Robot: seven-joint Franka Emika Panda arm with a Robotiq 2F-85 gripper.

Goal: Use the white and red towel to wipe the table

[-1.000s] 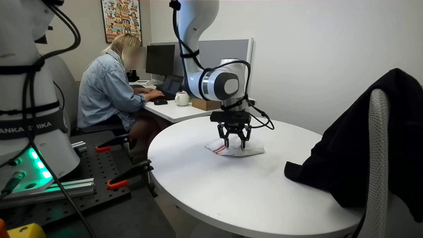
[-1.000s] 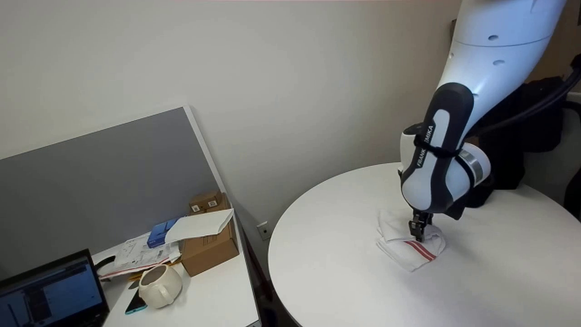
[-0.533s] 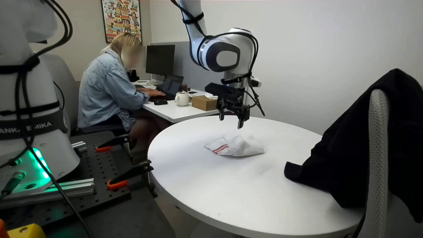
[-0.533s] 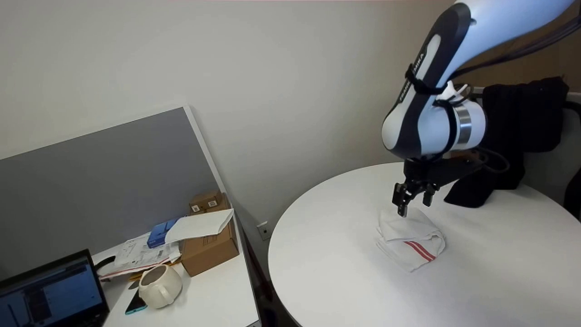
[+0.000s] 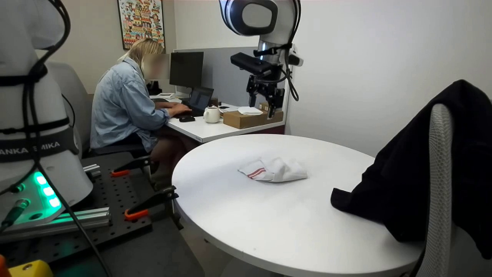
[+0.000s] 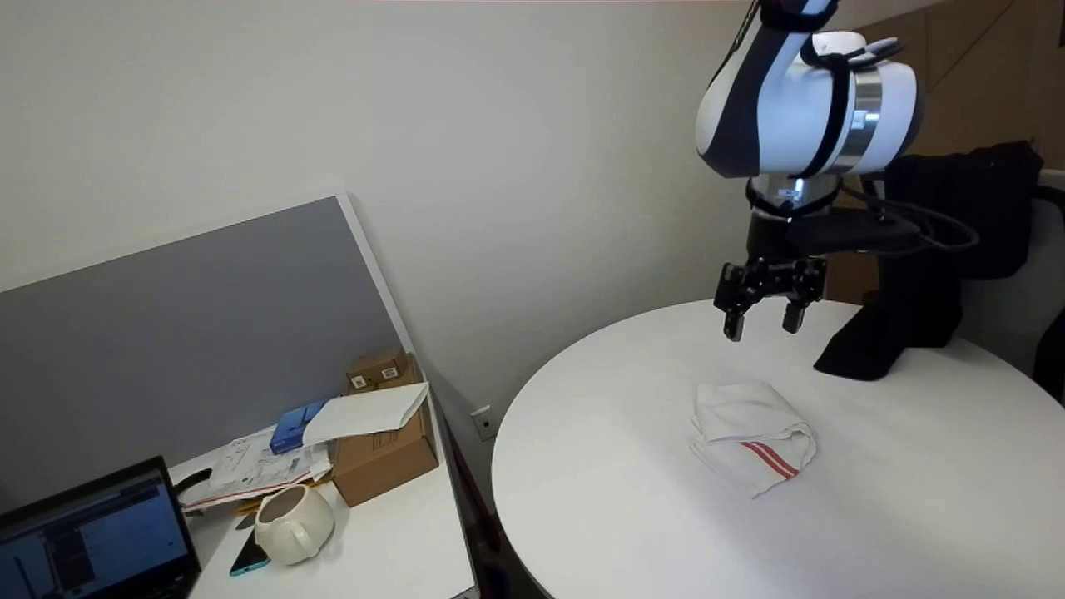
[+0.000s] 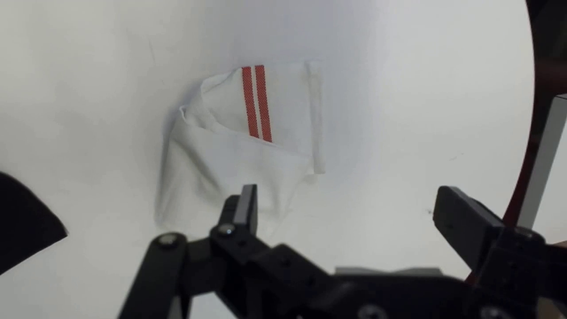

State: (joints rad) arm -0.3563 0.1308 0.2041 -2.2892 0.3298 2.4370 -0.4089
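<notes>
A folded, rumpled white towel with two red stripes lies on the round white table; the towel and table show in both exterior views. In the wrist view the towel lies left of centre, stripes up, its near part partly behind the left finger. My gripper hangs well above the table, clear of the towel. In the wrist view my gripper has its fingers wide apart with nothing between them.
A black jacket hangs on a chair, its sleeve end over the table's edge. A desk with a cardboard box, a white pot and a laptop stands beside the table. A person sits at it.
My gripper has risen from the towel to high above the table and turned somewhat. It is open and has left the towel, which lies in the same place.
</notes>
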